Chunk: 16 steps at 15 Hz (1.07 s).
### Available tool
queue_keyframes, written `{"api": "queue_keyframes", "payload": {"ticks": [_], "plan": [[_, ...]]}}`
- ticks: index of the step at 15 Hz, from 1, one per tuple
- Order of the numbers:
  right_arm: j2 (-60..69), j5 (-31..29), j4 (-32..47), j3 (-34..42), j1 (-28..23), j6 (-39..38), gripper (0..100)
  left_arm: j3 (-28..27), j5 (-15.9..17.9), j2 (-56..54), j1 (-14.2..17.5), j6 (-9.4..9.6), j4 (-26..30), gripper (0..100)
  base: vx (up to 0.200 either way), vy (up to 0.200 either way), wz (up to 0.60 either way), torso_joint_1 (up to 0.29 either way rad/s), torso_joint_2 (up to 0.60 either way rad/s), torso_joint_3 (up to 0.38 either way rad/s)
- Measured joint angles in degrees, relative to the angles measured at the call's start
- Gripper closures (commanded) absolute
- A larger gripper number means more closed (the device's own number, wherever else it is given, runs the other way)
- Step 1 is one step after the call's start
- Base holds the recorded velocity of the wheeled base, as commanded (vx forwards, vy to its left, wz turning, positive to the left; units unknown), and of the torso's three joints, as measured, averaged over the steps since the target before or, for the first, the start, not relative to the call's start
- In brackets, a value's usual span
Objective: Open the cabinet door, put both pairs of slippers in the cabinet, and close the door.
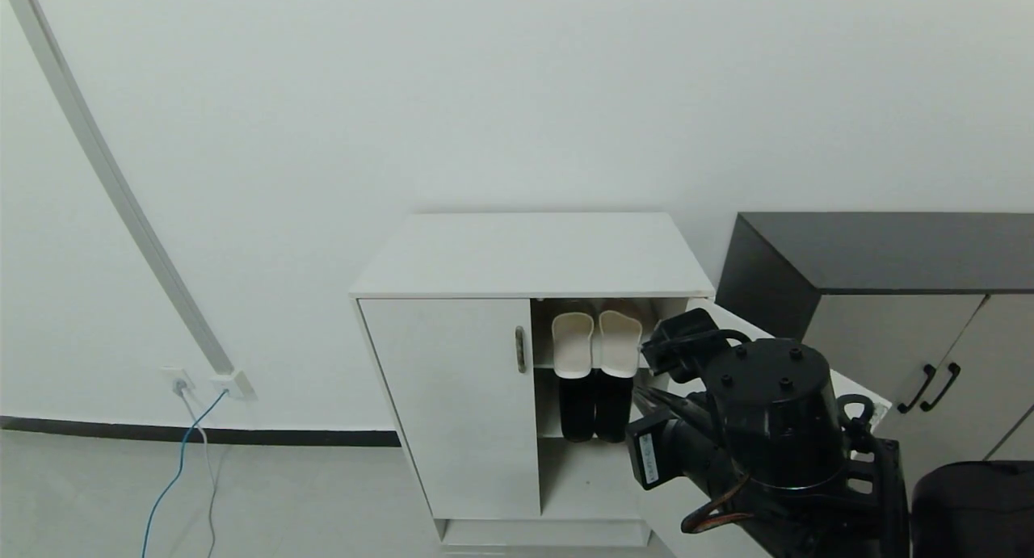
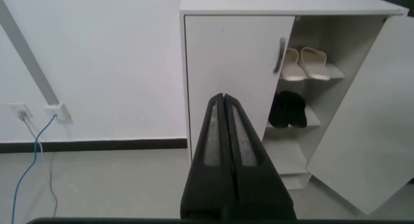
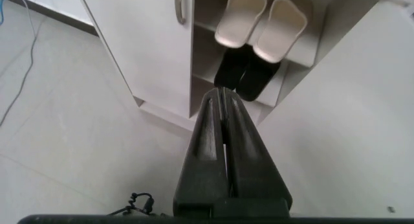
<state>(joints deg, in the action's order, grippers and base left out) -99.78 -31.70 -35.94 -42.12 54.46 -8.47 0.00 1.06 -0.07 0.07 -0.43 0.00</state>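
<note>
The left gripper (image 2: 223, 101) has its jaws pressed together and holds nothing. The right gripper (image 3: 223, 94) is also narrow and empty, and it is in front of the open side of the cabinet (image 1: 533, 255). The white slippers (image 1: 596, 344) lie on the upper shelf. The black slippers (image 1: 596, 404) are at 6 o'clock from them, one shelf lower. The shut door (image 1: 448, 404) is at 9 o'clock of both pairs, the open door (image 2: 362, 120) at 3 o'clock.
</note>
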Motion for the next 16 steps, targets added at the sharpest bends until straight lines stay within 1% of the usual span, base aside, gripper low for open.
{"api": "queue_keyframes", "payload": {"ticks": [3, 7, 12, 16], "plan": [[0.0, 0.2, 0.0, 0.2, -0.1, 0.0, 100, 0.0, 0.0, 0.0, 0.0, 0.00, 0.0, 100, 0.000, 0.000, 0.00, 0.238, -0.53, -0.295], [0.0, 0.3, 0.0, 0.2, -0.1, 0.6, 100, 0.0, 0.0, 0.0, 0.0, 0.10, 0.0, 100, 0.000, 0.000, 0.00, 0.182, -0.39, -0.220], [0.0, 0.3, -0.6, 0.5, -0.1, 0.7, 100, 0.0, 0.0, 0.0, 0.0, 0.10, 0.0, 100, 0.000, 0.000, 0.00, 0.012, -0.02, -0.014], [0.0, 0.3, -0.6, 0.5, -0.1, 0.8, 100, 0.0, 0.1, 0.0, 0.0, 0.10, 0.0, 100, 0.000, 0.000, -0.60, 0.006, 0.00, -0.002]]}}
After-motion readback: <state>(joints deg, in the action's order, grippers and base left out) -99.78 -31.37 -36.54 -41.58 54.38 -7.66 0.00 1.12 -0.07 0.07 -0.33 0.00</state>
